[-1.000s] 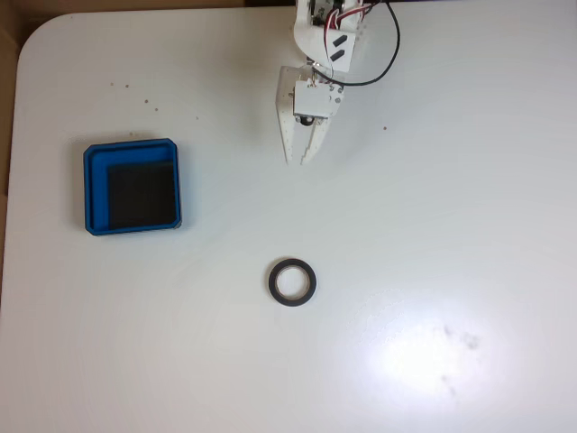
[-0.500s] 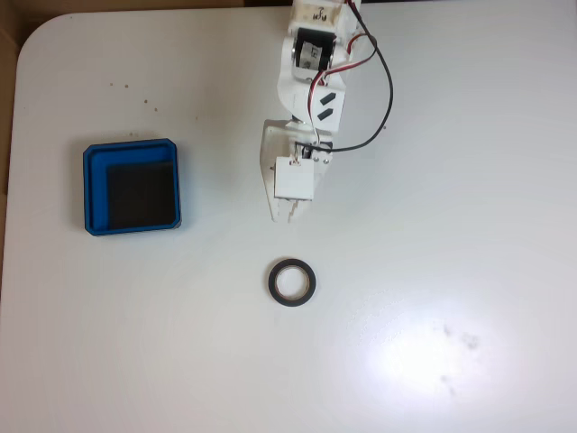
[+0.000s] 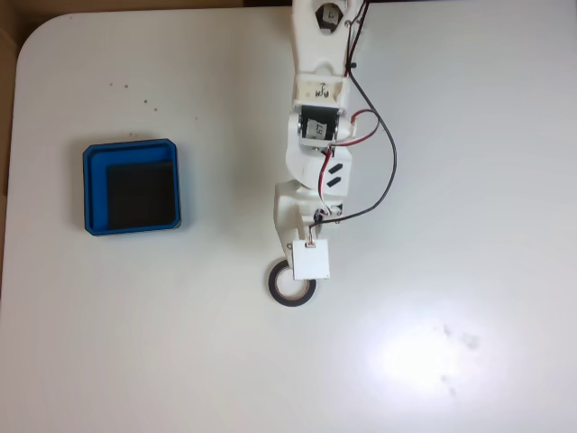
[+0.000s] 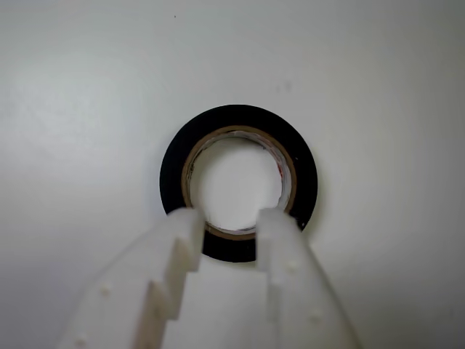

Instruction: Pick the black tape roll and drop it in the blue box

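Fingers [image 4: 185, 240] of the gripper [image 4: 227, 222] stood parted over the black tape roll [image 4: 238, 123] at 12 o'clock in wrist view, flat on table; blue box [image 3: 132, 186] lay approx. 10 o'clock in fixed view.

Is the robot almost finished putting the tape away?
Not yet. Nothing is done: the flat black tape ring lies on the white table. In hand: the white tool hovers open over its rim. Left: grab, carry, drop into the empty shallow blue plastic box.
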Controlling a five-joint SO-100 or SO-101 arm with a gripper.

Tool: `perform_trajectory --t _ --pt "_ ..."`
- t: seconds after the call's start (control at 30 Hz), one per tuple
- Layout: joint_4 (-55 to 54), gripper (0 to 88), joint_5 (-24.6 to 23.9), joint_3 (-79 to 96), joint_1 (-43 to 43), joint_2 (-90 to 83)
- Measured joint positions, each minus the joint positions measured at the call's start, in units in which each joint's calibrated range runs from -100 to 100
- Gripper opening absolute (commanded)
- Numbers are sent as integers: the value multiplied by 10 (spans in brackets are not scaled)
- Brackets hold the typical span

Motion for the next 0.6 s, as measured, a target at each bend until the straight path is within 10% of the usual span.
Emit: perform_trajectory --t 0.6 --pt "0 154 -2 -4 -18 54"
